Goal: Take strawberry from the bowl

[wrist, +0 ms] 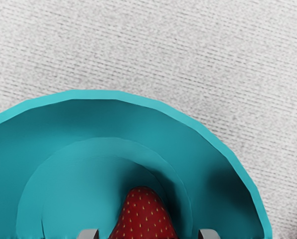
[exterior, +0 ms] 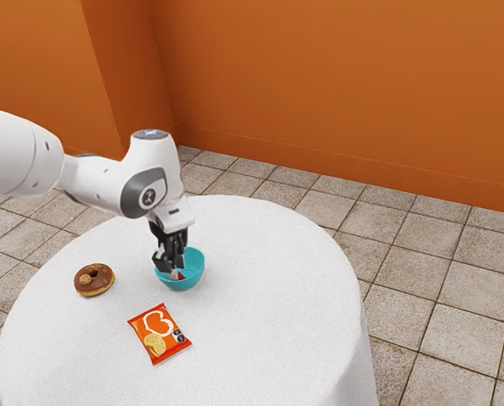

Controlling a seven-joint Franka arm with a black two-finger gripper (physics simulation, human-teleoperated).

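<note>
I'm lining up the grasp, my spread gripper (wrist: 148, 234) straddling strawberry (wrist: 142, 219) in bowl (exterior: 194, 277), doughnut (exterior: 94, 281) at exterior-view nine o'clock, closing needed next!

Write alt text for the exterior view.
A white robot arm reaches its black gripper into a turquoise bowl with a red strawberry inside, on a round, white-clothed table. A chocolate-frosted donut and an orange-red snack packet lie nearby.

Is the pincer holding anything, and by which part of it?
Nothing looks held: the pincer is open in the bowl, with a visible gap on either side of the strawberry.
</note>
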